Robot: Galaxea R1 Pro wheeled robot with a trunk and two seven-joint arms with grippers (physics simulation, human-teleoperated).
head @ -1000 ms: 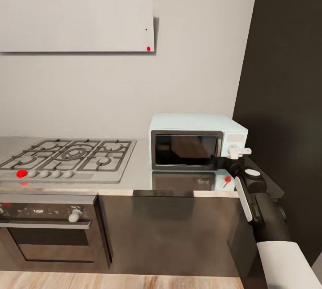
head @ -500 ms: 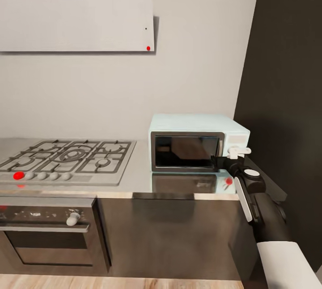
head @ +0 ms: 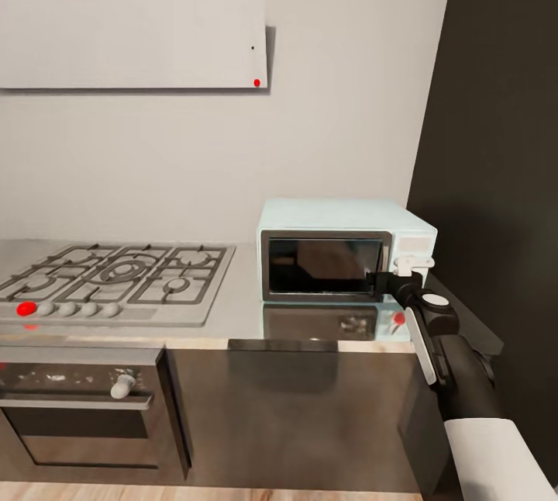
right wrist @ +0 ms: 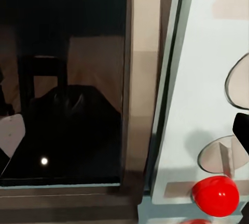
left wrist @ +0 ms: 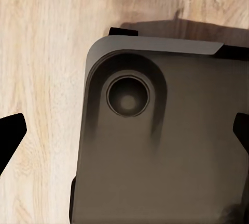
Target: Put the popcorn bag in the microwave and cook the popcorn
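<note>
The pale mint-blue microwave (head: 341, 249) stands on the grey countertop (head: 240, 309) with its steel-framed door shut. Its dark glass (right wrist: 67, 78) carries a dim tan patch that I cannot identify. My right gripper (head: 377, 282) hovers at the door's right edge, between the window and the control panel, below a white knob (head: 413, 261). In the right wrist view the gripper (right wrist: 124, 130) is open, facing the door's steel strip (right wrist: 142, 78) and the round red light (right wrist: 215, 195). My left gripper (left wrist: 124, 130) is open above my own dark base (left wrist: 166, 146). The popcorn bag is out of view.
A gas hob (head: 116, 278) lies left of the microwave, with an oven (head: 77, 400) beneath it and a flat grey hood (head: 132, 36) above. A tall dark cabinet (head: 496, 136) rises right beside the microwave. Wood floor (left wrist: 41, 52) surrounds my base.
The whole head view has drifted slightly, so the camera moved. My right gripper stays at the door's right edge. The tan patch in the glass looks about the same.
</note>
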